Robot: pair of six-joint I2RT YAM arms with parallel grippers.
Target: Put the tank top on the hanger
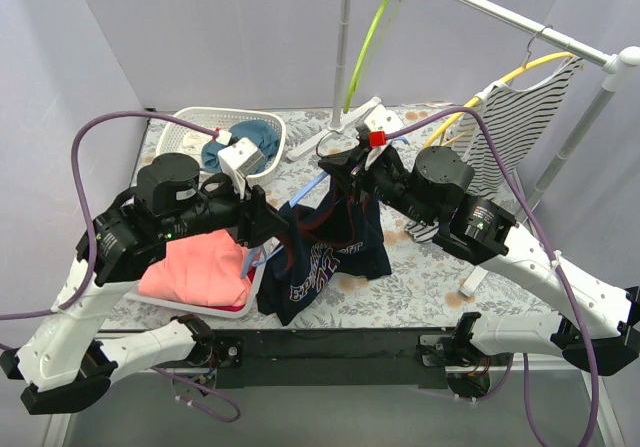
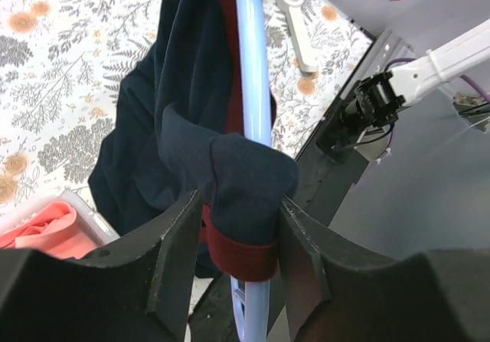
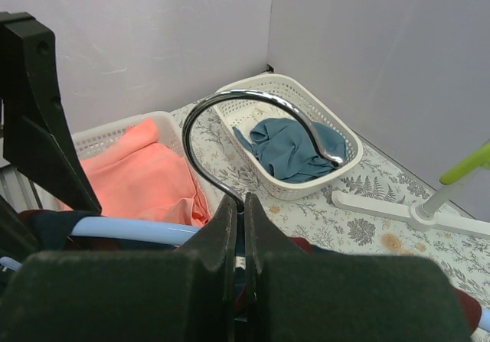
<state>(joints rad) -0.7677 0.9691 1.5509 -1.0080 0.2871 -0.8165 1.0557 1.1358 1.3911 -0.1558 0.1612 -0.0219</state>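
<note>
Heads up: the hanger (image 1: 305, 192) and tank top (image 1: 335, 252) block the middle for you. The white basket (image 1: 190, 119) and rack foot (image 1: 305, 147) crowd the back, the pink-garment tray (image 1: 212, 310) is on the left, and the striped top (image 1: 515, 127) on the right. Your open lane is the bare tablecloth (image 1: 430, 287) front-right.

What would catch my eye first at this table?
Probably the navy tank top, held mid-table between the two arms. The left arm's jaws are closing around a fold of its red-trimmed fabric at the light-blue hanger's bar, while the right arm's jaws clamp the base of the hanger's metal hook. Next comes the coral-pink garment in its tray at the left, and the striped top hanging on the rail at the far right.
</note>
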